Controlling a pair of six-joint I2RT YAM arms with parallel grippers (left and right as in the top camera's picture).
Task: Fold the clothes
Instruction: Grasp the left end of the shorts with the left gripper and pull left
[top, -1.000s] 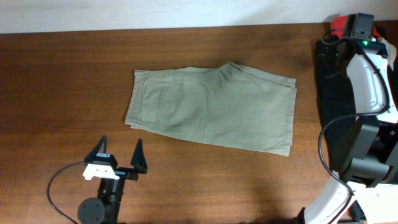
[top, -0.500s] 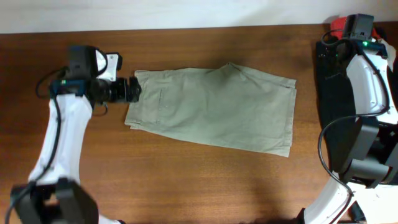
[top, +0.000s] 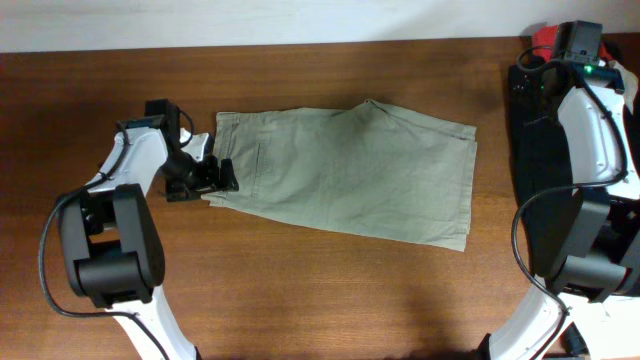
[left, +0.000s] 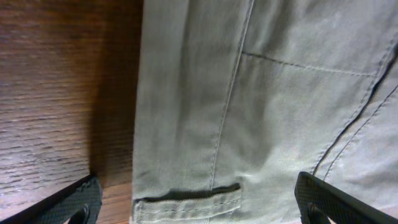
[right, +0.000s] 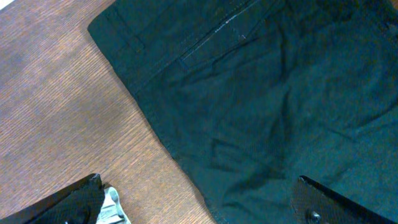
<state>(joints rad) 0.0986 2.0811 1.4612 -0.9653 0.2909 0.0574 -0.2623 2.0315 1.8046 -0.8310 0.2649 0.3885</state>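
Overhead, centre-left, my left hand is open at the waistband of the khaki shorts; my right hand hangs open over the black garment.

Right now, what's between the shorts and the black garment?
Only a strip of bare table separates the shorts from the black garment; the overhead view shows it.

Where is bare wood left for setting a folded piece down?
Widest bare stretch of table lies on the robot's side of the shorts. A narrower strip lies between shorts and black garment. Crowded at the waistband, where the left gripper sits.
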